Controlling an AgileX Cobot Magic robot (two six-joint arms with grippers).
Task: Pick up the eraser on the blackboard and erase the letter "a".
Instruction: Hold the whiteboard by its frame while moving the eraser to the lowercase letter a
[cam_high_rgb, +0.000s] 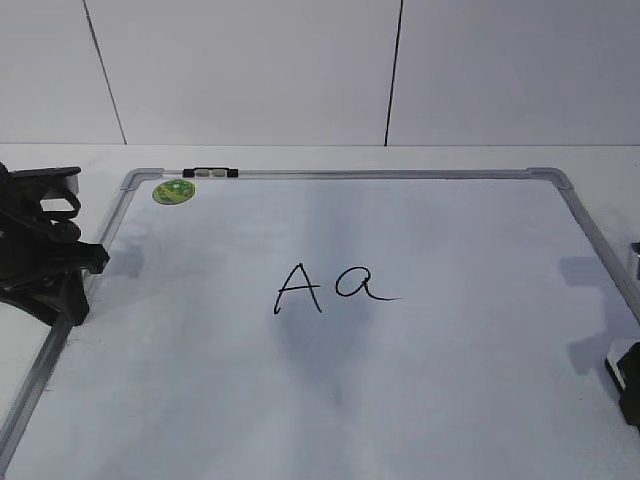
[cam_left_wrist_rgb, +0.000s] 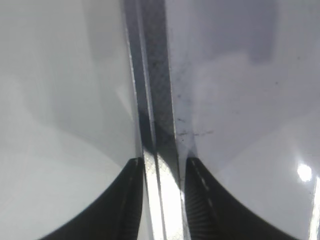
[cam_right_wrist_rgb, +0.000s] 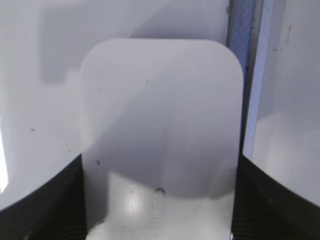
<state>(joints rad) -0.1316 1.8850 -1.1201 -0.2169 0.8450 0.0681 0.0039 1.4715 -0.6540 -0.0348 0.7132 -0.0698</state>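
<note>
The blackboard (cam_high_rgb: 450, 390) lies flat, with the letter "a" (cam_high_rgb: 362, 284) at its middle, right of a capital "A" (cam_high_rgb: 298, 288). The eraser (cam_right_wrist_rgb: 160, 115) fills the right wrist view, lying on the board (cam_right_wrist_rgb: 40, 100) beside its right frame. My right gripper (cam_right_wrist_rgb: 162, 167) has a finger against each long side of the eraser and is shut on it. In the exterior view only part of this gripper (cam_high_rgb: 630, 385) shows, at the right edge. My left gripper (cam_left_wrist_rgb: 164, 167) is closed on the board's left frame rail (cam_left_wrist_rgb: 155, 100), low at the left edge (cam_high_rgb: 75, 290).
A round green sticker (cam_high_rgb: 173, 191) sits in the board's far left corner. A small black and silver clip (cam_high_rgb: 210, 173) is on the top frame. A white wall stands behind the table.
</note>
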